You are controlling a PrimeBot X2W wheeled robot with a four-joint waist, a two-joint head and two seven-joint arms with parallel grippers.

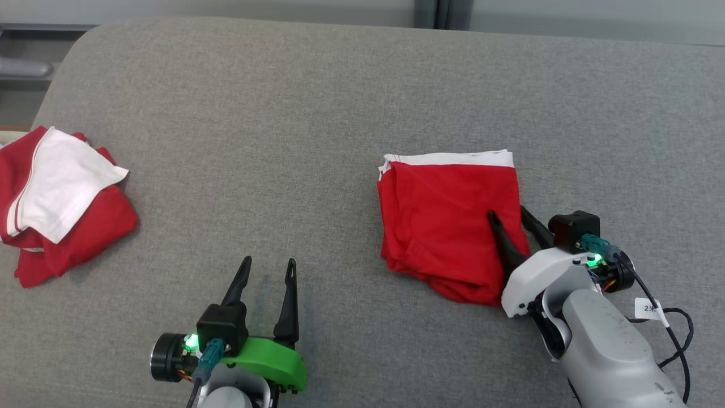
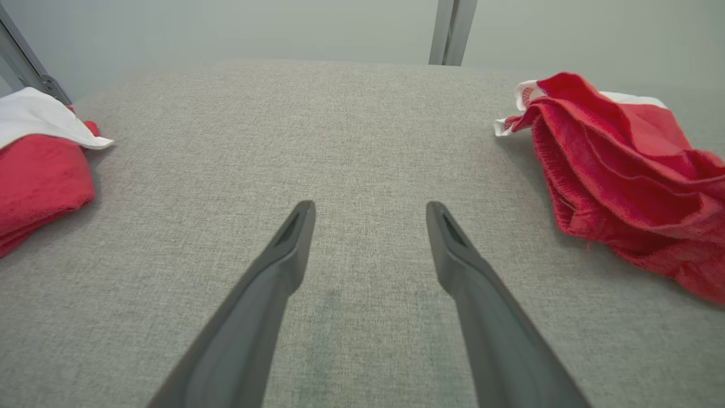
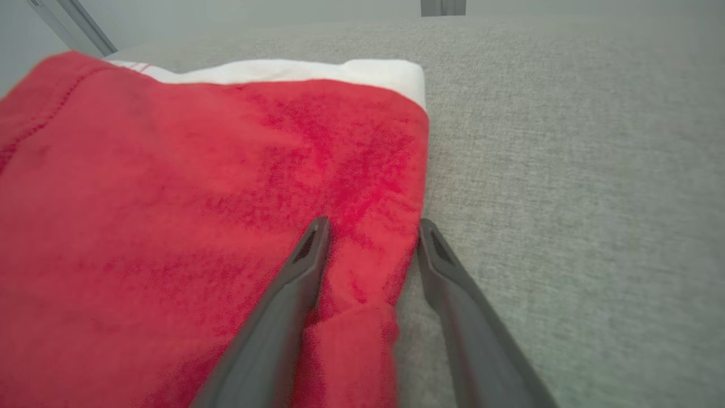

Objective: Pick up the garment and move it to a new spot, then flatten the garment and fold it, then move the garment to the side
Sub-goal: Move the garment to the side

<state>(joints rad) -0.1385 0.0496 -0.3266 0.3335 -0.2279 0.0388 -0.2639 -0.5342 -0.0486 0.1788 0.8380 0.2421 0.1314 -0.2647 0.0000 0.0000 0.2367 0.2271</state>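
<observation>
Heap: red and white heap [image 1: 62, 204] at the left edge of the frame, well apart from the work.
Left fingers: left fingers [image 1: 237, 286] at lower left, spread wide and holding nothing, over the bare grey surface [image 1: 317, 113].
Garment: folded red garment [image 1: 447, 221] with a white band, right of centre, lying flat.
Right fingers: right fingers [image 1: 501, 238] at lower right, parted astride the garment's right edge. One is on the cloth and one beside it, with nothing pinched.
Handling: probably light, soft and limp, so the layers could slide apart.
Hold: pinch every layer at the right edge.
</observation>
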